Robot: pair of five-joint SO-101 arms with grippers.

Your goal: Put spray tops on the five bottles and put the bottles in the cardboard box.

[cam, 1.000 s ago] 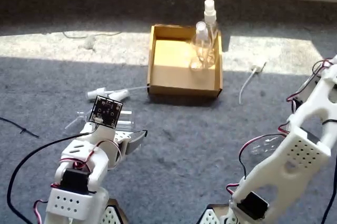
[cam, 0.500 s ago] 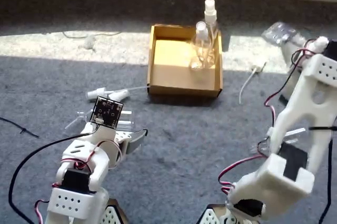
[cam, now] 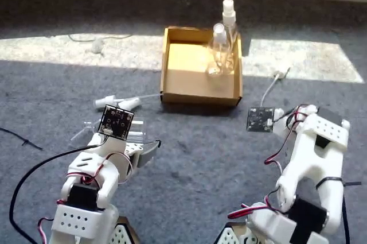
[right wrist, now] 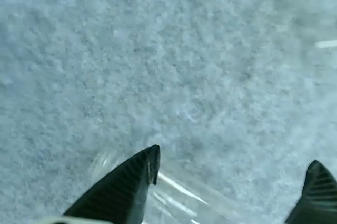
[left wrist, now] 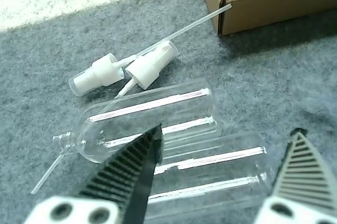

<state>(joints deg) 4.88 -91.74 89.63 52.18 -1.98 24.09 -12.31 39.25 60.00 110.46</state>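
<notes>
My left gripper is spread wide, low over the carpet in the lower left of the high view. Two bare bottles lie there side by side. The near bottle sits between the fingers, not gripped, and the far bottle lies just beyond it. Two loose tops rest against each other just past the far bottle, between it and the box. The box sits upper centre. In its right-hand end stand two capped bottles, upright and close together. A third top lies on the carpet just right of the box. My right gripper is wide too, at lower right close above the carpet. A clear bottle lies between its fingers, and I cannot tell if they touch it.
</notes>
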